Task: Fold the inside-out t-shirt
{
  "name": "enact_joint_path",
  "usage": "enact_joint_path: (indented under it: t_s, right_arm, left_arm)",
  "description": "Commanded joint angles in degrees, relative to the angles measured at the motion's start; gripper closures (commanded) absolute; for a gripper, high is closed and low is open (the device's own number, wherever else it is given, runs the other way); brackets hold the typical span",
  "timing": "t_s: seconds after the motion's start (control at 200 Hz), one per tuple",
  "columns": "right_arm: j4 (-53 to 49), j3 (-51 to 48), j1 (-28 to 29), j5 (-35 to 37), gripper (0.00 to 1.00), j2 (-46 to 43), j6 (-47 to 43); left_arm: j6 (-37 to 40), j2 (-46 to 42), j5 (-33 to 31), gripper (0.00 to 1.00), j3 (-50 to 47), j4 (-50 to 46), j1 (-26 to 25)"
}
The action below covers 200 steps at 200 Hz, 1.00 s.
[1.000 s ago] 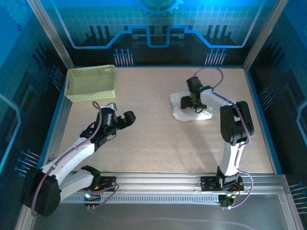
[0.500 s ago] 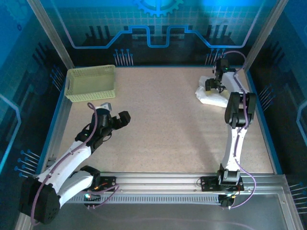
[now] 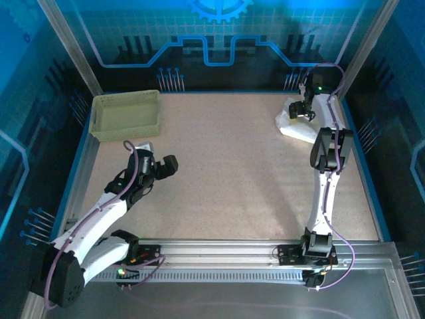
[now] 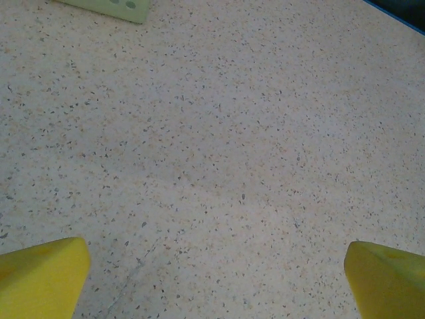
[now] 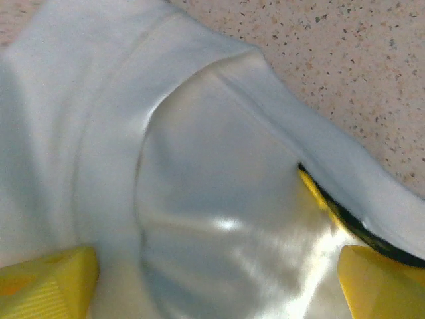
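Observation:
The white t-shirt (image 3: 291, 127) lies bunched in the far right corner of the table. My right gripper (image 3: 300, 111) is down on its far part. In the right wrist view the t-shirt (image 5: 199, 153) spreads between the two yellow fingertips (image 5: 46, 282), which stand wide apart, and a fold drapes over the right one. My right gripper (image 5: 216, 282) is open. My left gripper (image 3: 163, 166) hovers over bare tabletop at the left, far from the shirt. In its own view my left gripper (image 4: 216, 279) is open with nothing between its fingers.
A pale yellow-green lattice basket (image 3: 126, 114) stands at the far left; its corner (image 4: 113, 5) shows in the left wrist view. The blue table rim (image 3: 353, 129) and a frame post run close to the right of the shirt.
My right arm has swung from mid-table to the far right corner, and the t-shirt went with it. My left gripper has drawn slightly left.

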Motion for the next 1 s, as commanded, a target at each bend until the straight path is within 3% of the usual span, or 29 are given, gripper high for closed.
enact_joint_path:
  t_s: [0.0,0.275,0.425,0.64,0.815,0.996]
  right_arm:
    - [-2.34,-5.95,0.97,-2.25,0.06,-11.17,3.86]
    - [4.56,-36.89,1.3,-10.92,0.11,-30.1,16.93]
    - [7.16,-44.82,1.03,-16.24,0.16,-32.34,19.96]
    - [9.45,-41.35,-1.59,-13.11,0.18,-24.6,19.48]
    - [7.54,-32.76,-5.22,-5.67,0.18,-17.91,18.65]
    - [3.78,-20.07,-10.43,-5.05,0.19,-8.86,19.14]
  left_arm:
    - [1.54,0.34,-1.44,0.01,1.97,-0.26,0.4]
    - [2.28,-1.03,-1.77,0.01,1.22,0.45,0.95]
    - [1.69,-1.6,-1.2,0.01,0.03,1.55,1.32]
    - [1.83,-2.61,-1.47,0.01,-1.2,2.19,1.37]
    - [2.37,-4.9,-2.28,0.01,-1.75,1.06,1.53]
    - [2.26,-6.05,-2.74,0.01,-2.73,1.22,1.59]
